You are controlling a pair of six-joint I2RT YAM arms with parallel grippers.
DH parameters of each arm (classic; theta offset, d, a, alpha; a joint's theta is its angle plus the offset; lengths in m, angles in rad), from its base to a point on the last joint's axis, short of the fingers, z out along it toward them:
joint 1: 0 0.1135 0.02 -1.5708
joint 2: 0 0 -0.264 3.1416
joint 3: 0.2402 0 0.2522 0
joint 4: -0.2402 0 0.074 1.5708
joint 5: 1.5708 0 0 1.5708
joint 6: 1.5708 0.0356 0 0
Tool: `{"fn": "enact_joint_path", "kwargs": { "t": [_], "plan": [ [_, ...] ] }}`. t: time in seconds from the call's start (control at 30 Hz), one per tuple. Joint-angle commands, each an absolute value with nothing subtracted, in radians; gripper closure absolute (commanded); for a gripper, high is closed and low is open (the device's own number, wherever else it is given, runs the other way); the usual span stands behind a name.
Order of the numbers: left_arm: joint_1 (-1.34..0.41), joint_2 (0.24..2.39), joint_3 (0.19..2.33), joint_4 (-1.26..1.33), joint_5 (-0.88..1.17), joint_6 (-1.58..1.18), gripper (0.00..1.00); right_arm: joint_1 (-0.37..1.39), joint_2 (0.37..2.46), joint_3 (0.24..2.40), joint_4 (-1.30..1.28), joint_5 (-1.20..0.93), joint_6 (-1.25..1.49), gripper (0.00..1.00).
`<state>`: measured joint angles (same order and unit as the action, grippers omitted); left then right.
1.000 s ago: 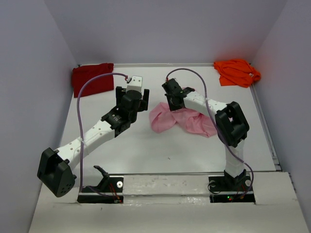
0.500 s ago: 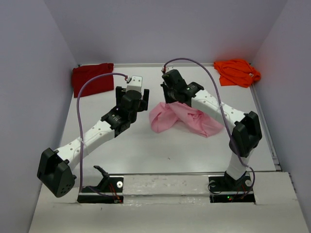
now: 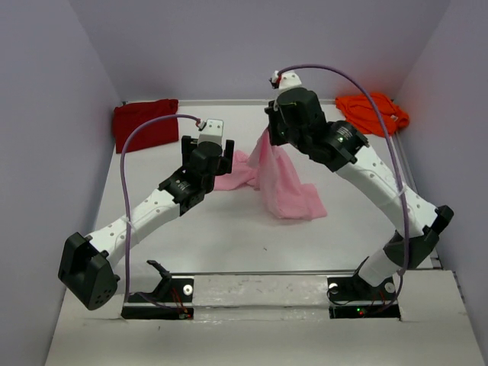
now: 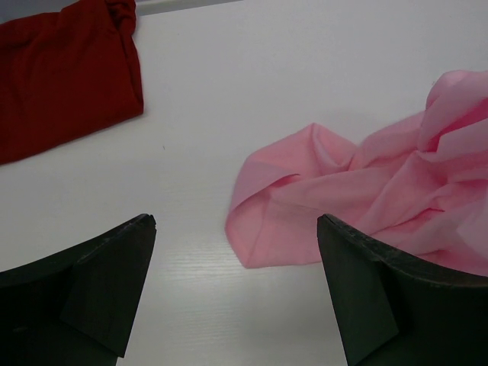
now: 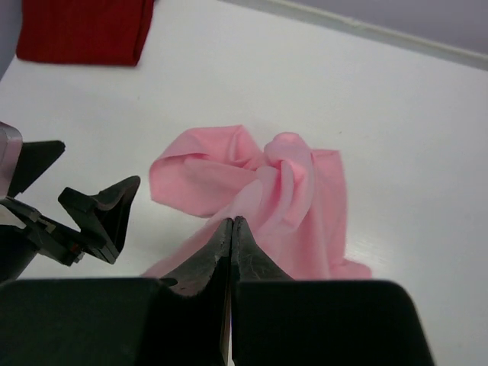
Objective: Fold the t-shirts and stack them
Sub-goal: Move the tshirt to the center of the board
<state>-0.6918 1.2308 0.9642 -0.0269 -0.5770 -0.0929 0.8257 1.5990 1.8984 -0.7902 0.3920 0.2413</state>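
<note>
The light pink t-shirt (image 3: 284,187) hangs from my right gripper (image 3: 273,136), which is shut on its top edge and holds it well above the table; its lower part rests crumpled on the white table. It also shows in the right wrist view (image 5: 267,191) below my closed right gripper (image 5: 231,223). My left gripper (image 3: 214,156) is open and empty, just left of the shirt's trailing fold (image 4: 305,213). The dark red t-shirt (image 3: 145,124) lies at the back left. The bright orange t-shirt (image 3: 371,113) lies crumpled at the back right.
Grey walls enclose the white table (image 3: 229,236) on three sides. A raised strip (image 3: 415,191) runs along its right edge. The dark red shirt also shows at the top left of the left wrist view (image 4: 61,76) and of the right wrist view (image 5: 84,30).
My right gripper has risen and moved back and right, lifting the pink shirt from a crumpled heap into a hanging drape. My left arm has not moved.
</note>
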Motion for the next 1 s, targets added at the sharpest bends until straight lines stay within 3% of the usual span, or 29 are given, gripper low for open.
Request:
{"fn": "enact_joint_path", "kwargs": {
  "t": [0.0,0.27,0.6,0.77,0.97],
  "plan": [
    [-0.690,1.193,0.959,0.014,-0.591,-0.084,0.01,0.825,1.529,1.979,-0.886,0.608,0.206,1.00],
    [-0.690,1.206,0.963,0.012,-0.580,-0.086,0.01,0.825,1.391,1.654,-0.900,0.727,0.288,1.00],
    [-0.690,1.200,0.959,0.011,-0.586,-0.084,0.01,0.825,1.523,1.309,-0.776,0.651,0.387,1.00],
    [-0.690,1.200,0.960,0.012,-0.584,-0.084,0.01,0.825,1.663,1.249,-0.649,0.578,0.408,1.00],
    [-0.692,1.198,0.960,0.011,-0.589,-0.083,0.01,0.825,1.847,1.344,-0.592,0.558,0.388,1.00]
  ]
}}
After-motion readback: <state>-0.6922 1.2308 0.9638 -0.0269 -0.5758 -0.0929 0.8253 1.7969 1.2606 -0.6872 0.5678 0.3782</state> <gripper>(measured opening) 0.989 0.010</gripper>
